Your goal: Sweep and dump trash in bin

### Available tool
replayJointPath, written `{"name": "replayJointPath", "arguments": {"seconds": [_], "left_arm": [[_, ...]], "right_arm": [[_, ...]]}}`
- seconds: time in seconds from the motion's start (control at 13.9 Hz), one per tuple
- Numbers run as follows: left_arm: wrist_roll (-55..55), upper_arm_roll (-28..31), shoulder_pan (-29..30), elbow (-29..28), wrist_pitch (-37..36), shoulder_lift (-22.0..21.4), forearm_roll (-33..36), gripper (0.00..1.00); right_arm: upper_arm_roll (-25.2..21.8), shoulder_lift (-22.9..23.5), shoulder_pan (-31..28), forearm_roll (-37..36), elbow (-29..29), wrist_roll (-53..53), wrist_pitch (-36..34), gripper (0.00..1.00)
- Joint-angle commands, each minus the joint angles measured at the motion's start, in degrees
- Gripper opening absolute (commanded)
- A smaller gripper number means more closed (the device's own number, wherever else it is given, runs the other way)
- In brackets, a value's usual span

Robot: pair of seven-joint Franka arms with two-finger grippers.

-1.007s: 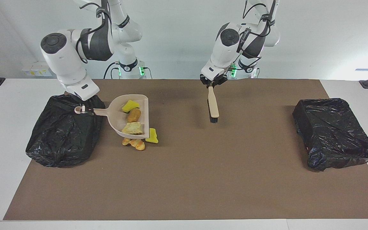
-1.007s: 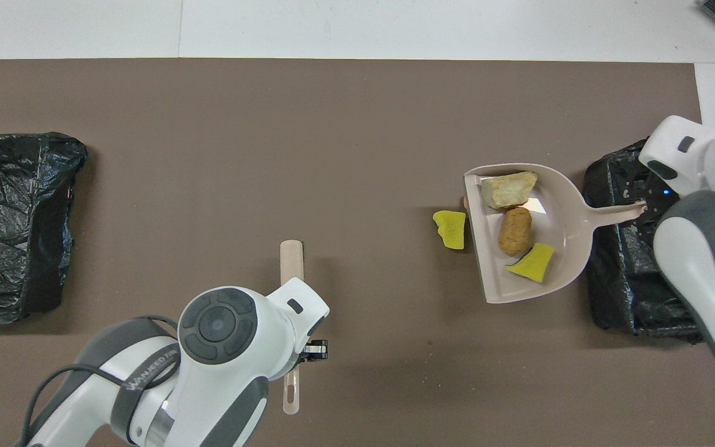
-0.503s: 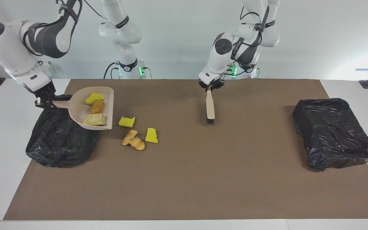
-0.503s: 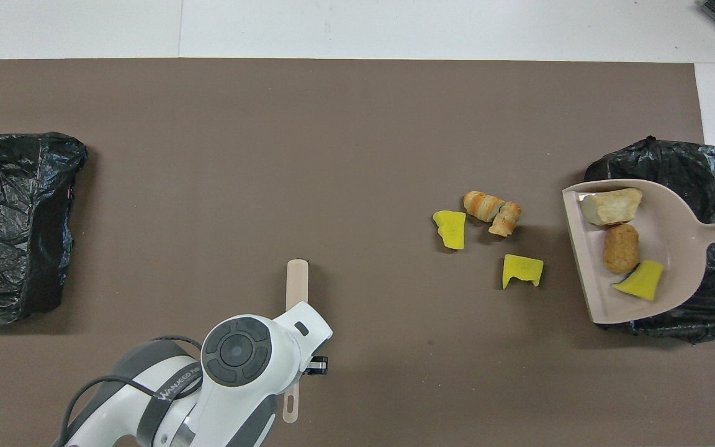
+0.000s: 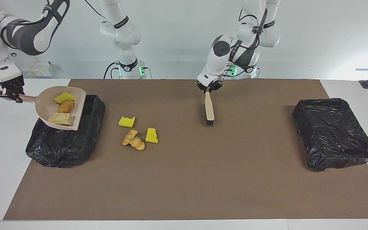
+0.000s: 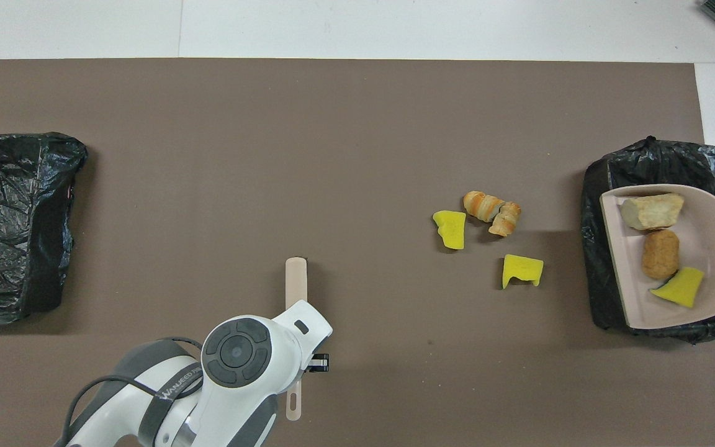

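Partway done: beige plastic dustpan [image 5: 63, 110] is loaded with three scraps, a yellow sponge chunk [image 5: 64, 97], a round brown piece [image 5: 66, 106] and a pale bread piece [image 5: 59, 118], and hangs over the black-bagged bin [image 5: 65, 140] at the right arm's end, not yet tipped. Three scraps remain on the brown mat [image 5: 184, 179] beside that bin toward the table's middle: two yellow sponge chunks [image 5: 126, 121] [image 5: 151, 135] and a croissant piece [image 5: 134, 141]. Right gripper [image 5: 10, 93] is clamped on the dustpan handle. Left gripper [image 5: 209, 88] is clamped on the beige hand brush [image 5: 209, 108], bristles at the mat, well apart from that bin.
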Motion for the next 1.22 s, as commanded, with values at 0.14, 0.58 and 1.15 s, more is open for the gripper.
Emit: {"name": "replayJointPath", "arguments": {"seconds": [0.14,0.58,1.15], "left_arm": [[-0.9,0.9,-1.4,-0.9,2.5,0.4,-0.9,0.11],[-0.1,1.3,1.4,2.1,2.4,2.6,-0.8,1.00],[13.7,1.5,17.4,9.2,-2.0,1.0,0.4,1.00]], "right_arm": [[0.7,-4.9,-0.2,-16.4,-9.2,15.3,7.7,0.00],[1.4,-6.1,3.0,-25.1,-10.8,24.8,4.2,0.00],[1.6,-7.7,12.3,-39.3,-11.0,39.0,-2.5,0.00]]}}
